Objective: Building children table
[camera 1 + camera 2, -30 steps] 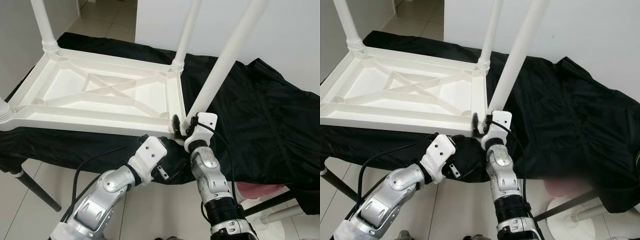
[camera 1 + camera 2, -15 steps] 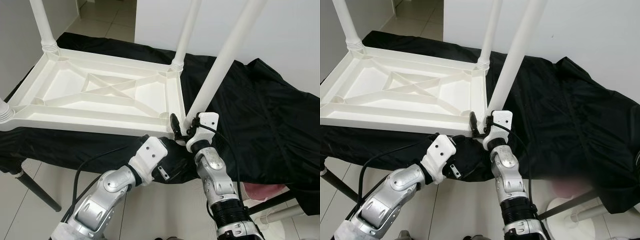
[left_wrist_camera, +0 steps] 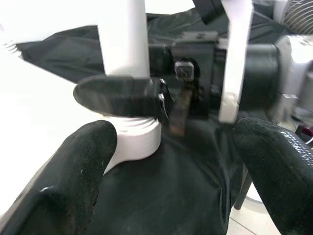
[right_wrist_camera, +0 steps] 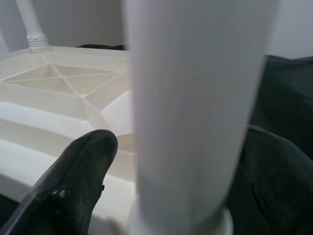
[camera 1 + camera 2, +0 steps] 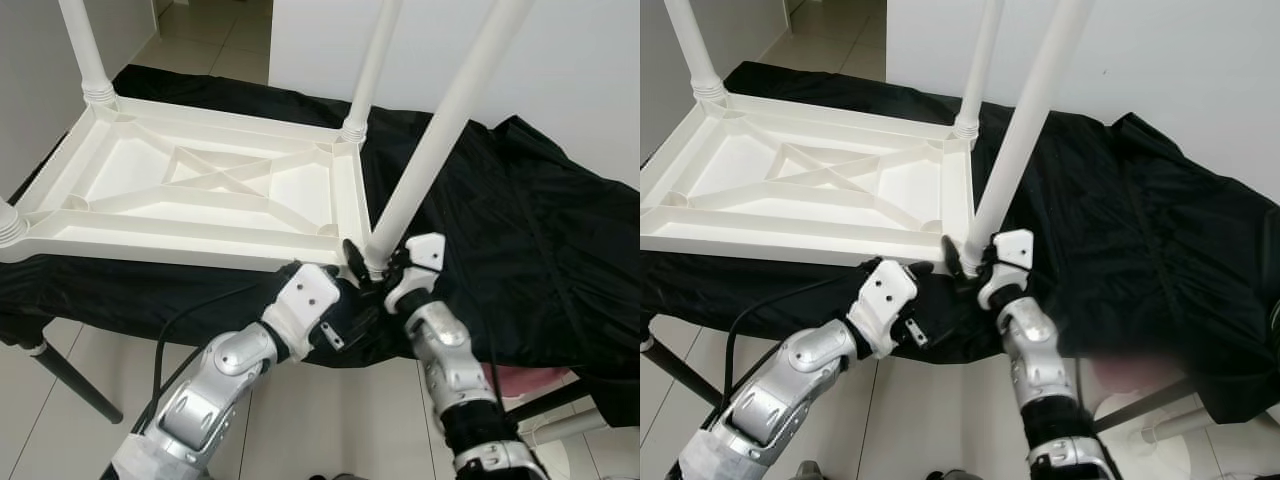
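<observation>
No writing, label, brand mark or number can be read anywhere in these pictures (the plain white plastic and the black cloth carry no print that shows).

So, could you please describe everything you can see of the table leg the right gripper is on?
The table leg is a smooth, white, plastic-looking tube with a ribbed collar at its foot. It leans rightward, its base at the near right corner of the upturned tabletop on the black cloth. The right gripper straddles its base.
</observation>
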Controlling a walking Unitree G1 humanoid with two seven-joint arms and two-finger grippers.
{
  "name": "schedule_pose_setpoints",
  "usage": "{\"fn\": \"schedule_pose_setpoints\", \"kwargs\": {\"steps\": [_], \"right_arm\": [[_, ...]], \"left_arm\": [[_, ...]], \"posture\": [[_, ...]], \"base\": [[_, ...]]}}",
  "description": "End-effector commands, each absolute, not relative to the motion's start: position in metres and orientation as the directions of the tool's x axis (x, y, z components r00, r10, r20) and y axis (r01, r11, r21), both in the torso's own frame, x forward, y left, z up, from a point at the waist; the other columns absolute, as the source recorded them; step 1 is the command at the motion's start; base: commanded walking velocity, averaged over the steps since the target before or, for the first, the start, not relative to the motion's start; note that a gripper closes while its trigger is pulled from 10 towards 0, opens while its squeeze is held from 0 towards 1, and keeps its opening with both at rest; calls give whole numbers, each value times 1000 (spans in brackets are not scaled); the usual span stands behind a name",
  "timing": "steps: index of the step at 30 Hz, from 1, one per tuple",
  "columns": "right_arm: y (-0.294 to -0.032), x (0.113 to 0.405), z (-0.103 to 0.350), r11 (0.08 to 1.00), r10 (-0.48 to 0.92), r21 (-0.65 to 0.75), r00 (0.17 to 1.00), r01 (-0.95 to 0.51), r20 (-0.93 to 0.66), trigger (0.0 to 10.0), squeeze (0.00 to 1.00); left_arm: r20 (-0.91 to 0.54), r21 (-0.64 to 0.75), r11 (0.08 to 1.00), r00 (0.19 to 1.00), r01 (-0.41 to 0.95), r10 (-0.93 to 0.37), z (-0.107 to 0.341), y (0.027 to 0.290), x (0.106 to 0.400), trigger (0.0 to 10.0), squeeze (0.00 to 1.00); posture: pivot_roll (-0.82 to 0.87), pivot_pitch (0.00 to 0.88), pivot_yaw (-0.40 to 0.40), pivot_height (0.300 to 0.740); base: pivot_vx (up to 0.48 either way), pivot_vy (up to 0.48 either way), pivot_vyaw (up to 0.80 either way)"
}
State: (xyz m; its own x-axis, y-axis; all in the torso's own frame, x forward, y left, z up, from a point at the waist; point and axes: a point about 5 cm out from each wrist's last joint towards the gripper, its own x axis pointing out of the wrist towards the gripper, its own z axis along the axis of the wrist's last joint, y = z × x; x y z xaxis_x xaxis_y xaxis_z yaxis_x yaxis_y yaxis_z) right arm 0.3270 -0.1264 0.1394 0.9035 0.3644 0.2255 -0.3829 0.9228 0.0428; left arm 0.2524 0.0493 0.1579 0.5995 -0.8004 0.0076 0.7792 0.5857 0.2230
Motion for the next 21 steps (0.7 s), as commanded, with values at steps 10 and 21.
{"fn": "schedule_pose_setpoints", "kwargs": {"steps": [10,21], "right_arm": [[-140,339,138,843,536,-52,830,-535,154,10000,0],[-135,350,132,717,692,-128,721,-685,17,0,0]], "left_arm": [[-18,233,525,543,819,-839,153,45,248,10000,0],[-16,242,528,547,814,-837,154,44,250,10000,0]], "posture": [[85,91,-136,740],[99,85,-145,740]], "base": [[0,0,0],[0,0,0]]}}
